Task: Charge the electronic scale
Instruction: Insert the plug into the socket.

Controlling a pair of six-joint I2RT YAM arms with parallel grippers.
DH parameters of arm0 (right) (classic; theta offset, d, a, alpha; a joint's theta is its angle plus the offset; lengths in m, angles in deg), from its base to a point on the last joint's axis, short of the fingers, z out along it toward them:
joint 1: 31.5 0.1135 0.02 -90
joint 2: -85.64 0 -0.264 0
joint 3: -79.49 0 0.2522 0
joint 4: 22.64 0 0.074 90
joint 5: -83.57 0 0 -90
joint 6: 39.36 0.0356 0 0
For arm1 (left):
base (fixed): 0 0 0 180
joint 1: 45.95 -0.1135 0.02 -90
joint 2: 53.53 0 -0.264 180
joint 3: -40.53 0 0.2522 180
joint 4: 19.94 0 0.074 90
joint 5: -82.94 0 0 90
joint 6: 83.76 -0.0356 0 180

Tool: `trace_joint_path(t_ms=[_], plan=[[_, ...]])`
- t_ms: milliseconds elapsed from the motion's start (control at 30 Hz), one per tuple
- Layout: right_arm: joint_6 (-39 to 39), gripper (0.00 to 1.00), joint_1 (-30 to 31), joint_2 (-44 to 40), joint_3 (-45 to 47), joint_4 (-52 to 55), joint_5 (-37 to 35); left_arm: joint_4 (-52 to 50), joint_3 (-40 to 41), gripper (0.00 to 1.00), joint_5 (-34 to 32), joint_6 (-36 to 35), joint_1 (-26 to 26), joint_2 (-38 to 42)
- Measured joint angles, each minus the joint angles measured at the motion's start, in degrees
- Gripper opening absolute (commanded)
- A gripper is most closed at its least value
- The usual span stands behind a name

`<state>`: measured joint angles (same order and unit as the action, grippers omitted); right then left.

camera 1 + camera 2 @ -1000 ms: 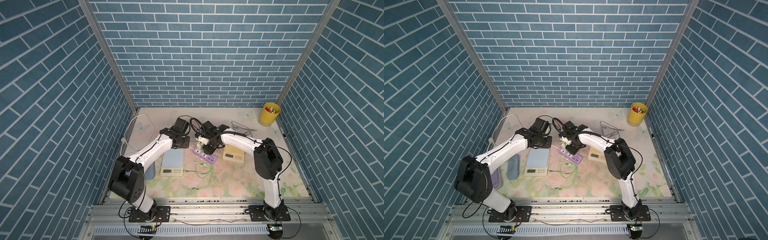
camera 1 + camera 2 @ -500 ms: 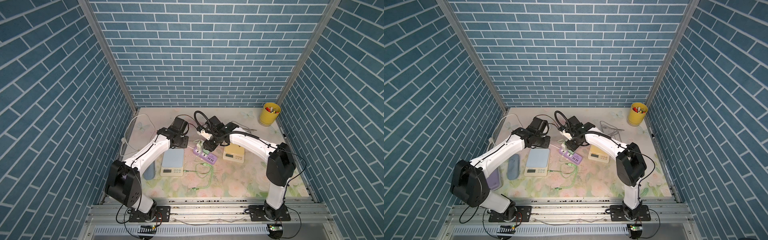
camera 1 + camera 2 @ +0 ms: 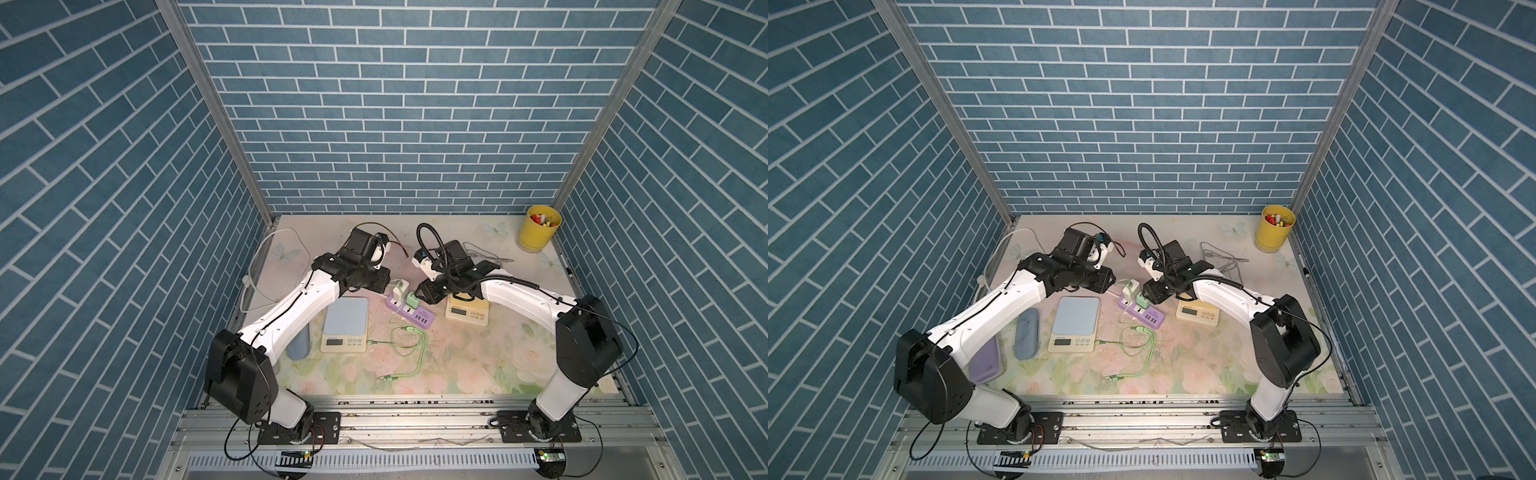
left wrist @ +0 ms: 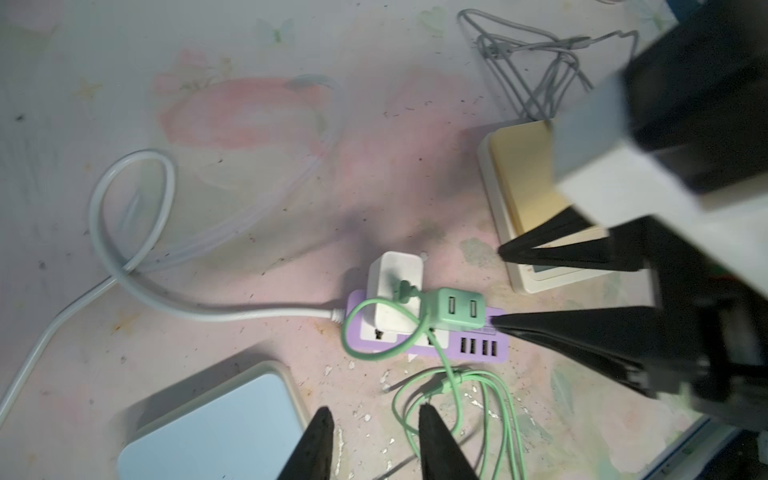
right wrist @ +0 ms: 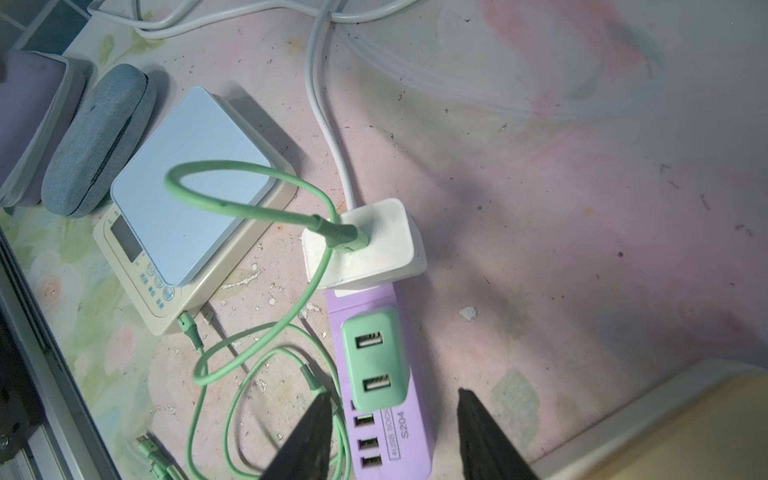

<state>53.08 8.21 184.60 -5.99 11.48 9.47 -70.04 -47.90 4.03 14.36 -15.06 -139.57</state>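
Note:
The electronic scale [image 3: 345, 322] with a blue top lies left of centre in both top views. A green cable [image 5: 257, 208] runs from a plug in its side [image 5: 189, 326] up to a white adapter [image 5: 365, 245] seated in the purple power strip [image 5: 399, 436]. A green adapter [image 5: 376, 357] sits beside it on the strip. My right gripper [image 5: 392, 395] is open, its fingers either side of the strip by the green adapter, holding nothing. My left gripper [image 4: 376, 409] is open and empty, over bare table between the scale [image 4: 216, 424] and the cable's loose loops [image 4: 457, 386].
A yellow-topped scale [image 3: 466, 309] lies right of the strip, under my right arm. A grey cable [image 4: 536, 62] is bundled behind it. A yellow cup [image 3: 538, 227] stands at the back right. A blue glasses case [image 3: 1026, 334] and a purple case [image 3: 984, 361] lie left of the blue scale.
The right arm's elbow has swung out to the right, and its gripper has drawn back from the white adapter toward the green one. The left gripper has risen and moved right, toward the strip.

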Motion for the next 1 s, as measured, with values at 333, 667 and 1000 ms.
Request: trace_joint_path(t_ms=[333, 667, 1000], plan=[[0.33, 0.45, 0.04, 5.22, -0.07, -3.8, 2.12, 1.05, -0.13, 0.37, 1.46, 0.02, 1.6, -1.44], [-0.63, 0.13, 0.7, 5.31, -0.07, -3.23, 3.04, 0.83, -0.13, 0.37, -0.46, 0.04, 1.53, -2.08], [-2.36, 0.0, 2.49, 5.86, -1.07, -2.32, 0.68, -0.04, -0.15, 0.38, -2.73, 0.11, 1.16, -2.49]])
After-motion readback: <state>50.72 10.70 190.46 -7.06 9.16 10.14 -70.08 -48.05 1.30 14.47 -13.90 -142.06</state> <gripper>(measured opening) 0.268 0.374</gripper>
